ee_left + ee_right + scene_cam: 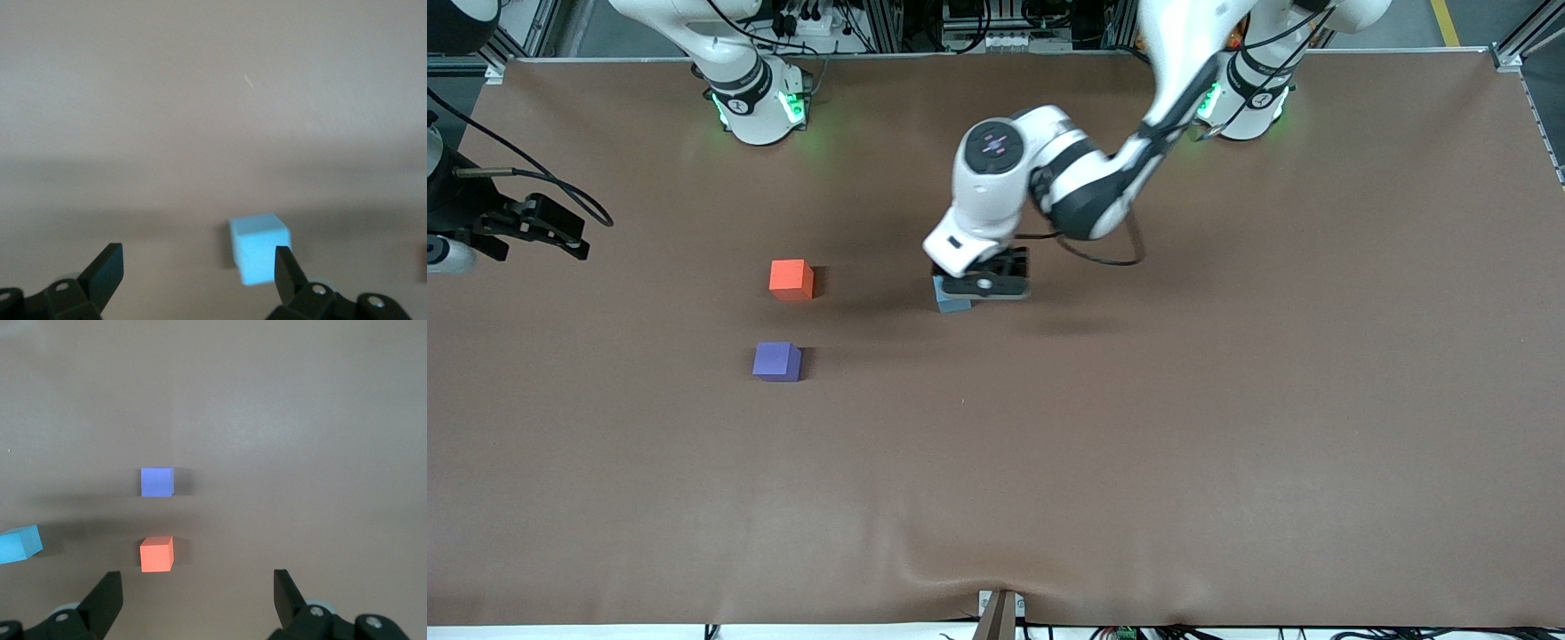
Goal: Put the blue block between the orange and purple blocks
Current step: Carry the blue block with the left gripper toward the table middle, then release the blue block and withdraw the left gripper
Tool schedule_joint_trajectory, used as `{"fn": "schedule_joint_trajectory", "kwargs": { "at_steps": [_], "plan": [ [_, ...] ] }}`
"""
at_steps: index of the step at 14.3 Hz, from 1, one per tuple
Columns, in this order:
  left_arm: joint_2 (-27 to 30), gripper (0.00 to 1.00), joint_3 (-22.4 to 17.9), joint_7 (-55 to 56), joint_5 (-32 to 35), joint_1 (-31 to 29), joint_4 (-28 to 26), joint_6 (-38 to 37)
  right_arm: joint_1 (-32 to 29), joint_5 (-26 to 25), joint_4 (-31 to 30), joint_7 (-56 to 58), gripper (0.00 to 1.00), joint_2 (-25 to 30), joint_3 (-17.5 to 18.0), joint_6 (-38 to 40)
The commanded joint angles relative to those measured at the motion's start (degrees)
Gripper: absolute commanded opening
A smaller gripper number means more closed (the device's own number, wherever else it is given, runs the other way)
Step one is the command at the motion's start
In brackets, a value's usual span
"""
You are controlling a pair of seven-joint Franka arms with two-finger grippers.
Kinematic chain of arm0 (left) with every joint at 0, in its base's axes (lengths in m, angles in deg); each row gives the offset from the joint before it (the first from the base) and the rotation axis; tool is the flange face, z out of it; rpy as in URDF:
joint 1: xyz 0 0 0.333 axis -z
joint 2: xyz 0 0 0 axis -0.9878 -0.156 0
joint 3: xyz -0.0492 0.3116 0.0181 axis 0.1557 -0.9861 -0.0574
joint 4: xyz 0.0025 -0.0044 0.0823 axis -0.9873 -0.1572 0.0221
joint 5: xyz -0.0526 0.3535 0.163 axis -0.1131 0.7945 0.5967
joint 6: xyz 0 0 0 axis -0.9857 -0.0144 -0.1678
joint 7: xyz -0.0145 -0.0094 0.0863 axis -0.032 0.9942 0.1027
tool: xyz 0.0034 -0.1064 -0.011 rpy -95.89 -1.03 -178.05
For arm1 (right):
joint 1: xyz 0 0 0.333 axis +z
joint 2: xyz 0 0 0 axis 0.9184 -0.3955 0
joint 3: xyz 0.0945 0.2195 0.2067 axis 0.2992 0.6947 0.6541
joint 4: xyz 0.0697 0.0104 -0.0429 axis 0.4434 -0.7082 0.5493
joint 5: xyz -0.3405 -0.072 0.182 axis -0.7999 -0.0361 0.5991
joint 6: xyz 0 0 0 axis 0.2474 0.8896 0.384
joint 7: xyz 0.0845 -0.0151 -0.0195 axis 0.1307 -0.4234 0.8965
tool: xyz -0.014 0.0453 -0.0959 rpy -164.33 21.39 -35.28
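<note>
Zero placement achieved | blue block (951, 300) on table, well apart from orange block (791, 279) and purple block (776, 362) | left gripper (985, 284) spread, empty, over it | right gripper (193, 600) spread, empty, waiting | remaining: grasp, transfer, release.

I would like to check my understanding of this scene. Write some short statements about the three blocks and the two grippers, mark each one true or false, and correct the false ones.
1. The blue block sits between the orange block and the purple block. False: it lies apart from both, toward the left arm's end of the table.
2. The left gripper is open over the blue block. True.
3. The purple block is nearer to the front camera than the orange block. True.
4. The right gripper holds the orange block. False: it is open and holds nothing; the orange block rests on the table.
</note>
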Motion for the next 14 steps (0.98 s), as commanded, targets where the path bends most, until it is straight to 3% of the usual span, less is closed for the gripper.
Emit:
{"fn": "schedule_joint_trajectory", "kwargs": {
  "at_steps": [1,5,9,11,14],
  "plan": [
    [6.02,1.0,0.41,-3.62,1.71,-7.61,-2.21,-6.82,-0.22,0.84,0.62,0.49,1.0,-0.31,0.1,-0.13],
    [12.69,1.0,0.67,-19.24,1.71,-20.69,-2.56,-17.02,-0.05,0.75,0.54,0.58,1.0,-0.48,0.1,-0.13],
    [19.73,1.0,1.29,-43.42,0.14,-36.43,-2.56,-22.92,1.62,0.66,2.73,0.58,1.0,-9.77,0.19,-2.13],
    [23.33,1.0,1.2,-46.09,-4.51,-39.09,-2.82,-25.81,3.46,1.36,2.91,-0.12,1.0,-12.69,0.27,-6.42],
    [27.64,1.0,0.16,-49.06,-4.96,-38.75,-4.49,-29.42,7.24,3.82,2.56,-3.63,1.0,-16.72,0.19,-11.98]
  ]
}}
